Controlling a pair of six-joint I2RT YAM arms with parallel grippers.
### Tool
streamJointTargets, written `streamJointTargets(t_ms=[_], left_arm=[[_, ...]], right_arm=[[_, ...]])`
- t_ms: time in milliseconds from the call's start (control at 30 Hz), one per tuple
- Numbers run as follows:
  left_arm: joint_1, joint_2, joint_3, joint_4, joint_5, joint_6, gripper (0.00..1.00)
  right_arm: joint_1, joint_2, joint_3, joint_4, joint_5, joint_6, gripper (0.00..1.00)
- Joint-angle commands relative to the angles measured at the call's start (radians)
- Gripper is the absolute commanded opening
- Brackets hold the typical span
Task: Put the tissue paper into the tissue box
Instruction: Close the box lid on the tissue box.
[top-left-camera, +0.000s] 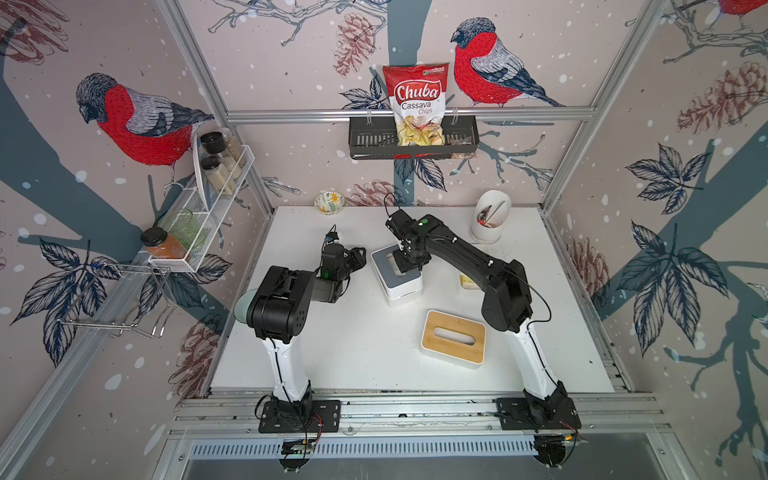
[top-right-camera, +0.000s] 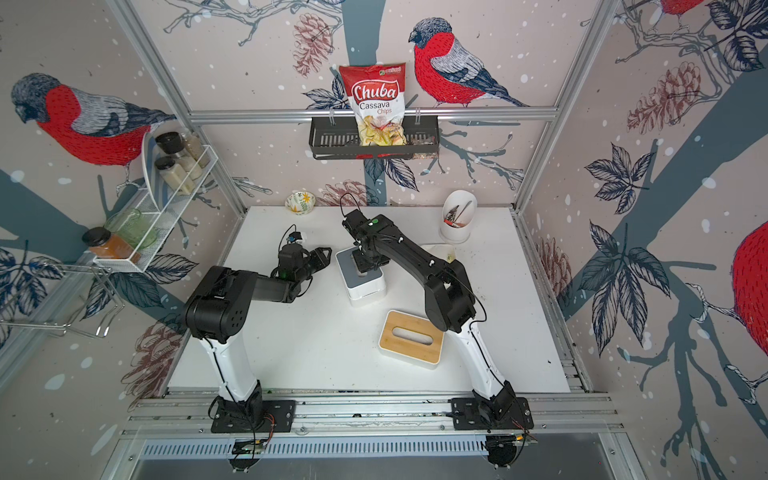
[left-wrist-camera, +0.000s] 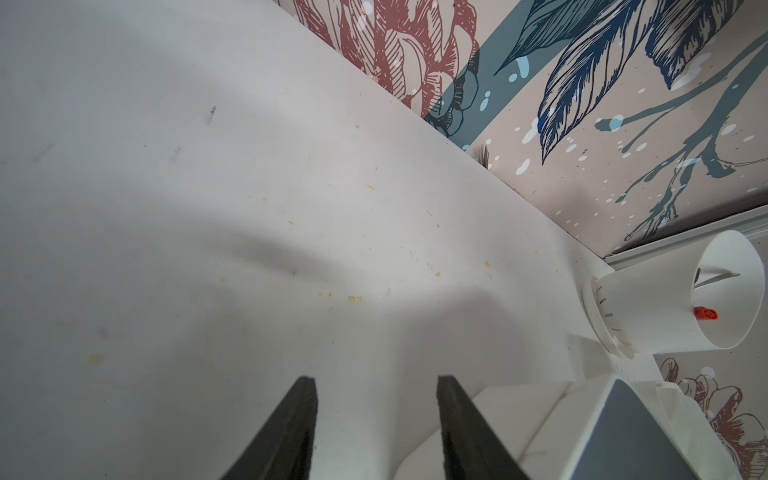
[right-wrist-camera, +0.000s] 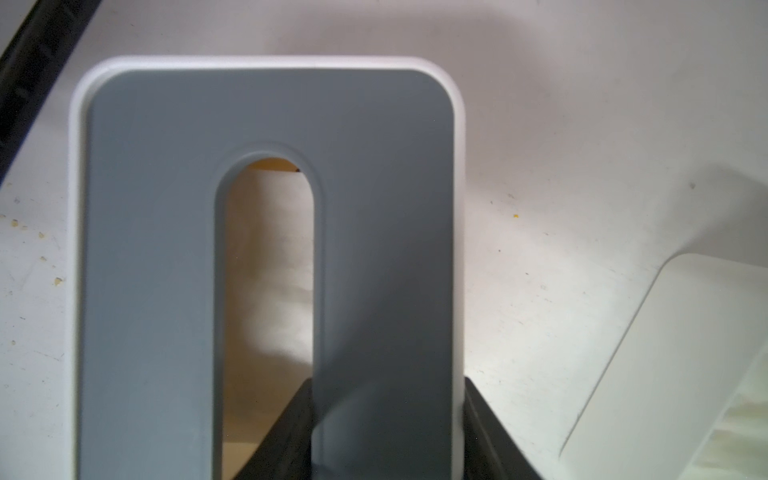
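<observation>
White tabletop (top-left-camera: 332, 353) inside bird-patterned walls. At its centre stands the tissue box (top-left-camera: 401, 291), white, with a grey lid (right-wrist-camera: 266, 108) cut by one long slot. My right gripper (right-wrist-camera: 388, 380) clamps the lid, one jaw in the slot, one outside the rim. Only the right wrist view shows pale material (right-wrist-camera: 270, 266) inside, perhaps tissue. My left gripper (left-wrist-camera: 376, 380) hangs half open, empty, beside the box.
</observation>
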Motion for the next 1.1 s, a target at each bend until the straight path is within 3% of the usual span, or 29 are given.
streamJointTargets(t_ms=[0, 167, 1067], left_arm=[[0.005, 0.024, 0.035, -0.001, 0.013, 0.021, 0.51], [0.01, 0.047, 0.054, -0.017, 0.021, 0.017, 0.51], [0.018, 0.11, 0.11, -0.049, 0.094, 0.002, 0.5]], right_arm=[[0.015, -0.04, -0.054, 0.113, 0.047, 0.01, 0.17], [0.033, -0.077, -0.14, 0.201, 0.11, 0.024, 0.12], [0.044, -0.209, -0.435, 0.53, 0.191, 0.039, 0.06]])
